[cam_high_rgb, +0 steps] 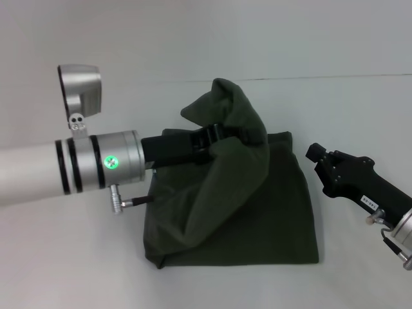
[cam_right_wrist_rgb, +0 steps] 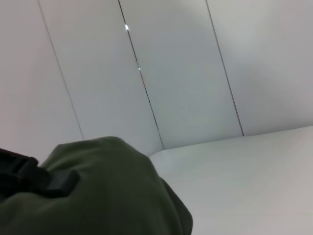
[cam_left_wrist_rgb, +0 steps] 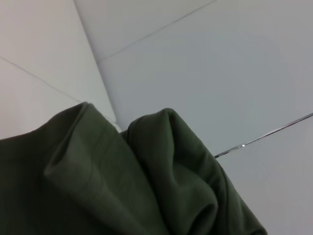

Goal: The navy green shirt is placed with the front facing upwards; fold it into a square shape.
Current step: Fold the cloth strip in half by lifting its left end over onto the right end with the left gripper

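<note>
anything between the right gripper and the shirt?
Nothing visible. The right gripper sits beside the shirt's right edge, with only bare table around it. The left gripper already has a lifted fold of the shirt over the middle.

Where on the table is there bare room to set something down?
Bare white tabletop runs along the near edge below the dark olive-green cotton shirt, and beyond it toward the wall. The middle is crowded: the left claw lifts a fold there, and the right claw hovers beside the shirt.
</note>
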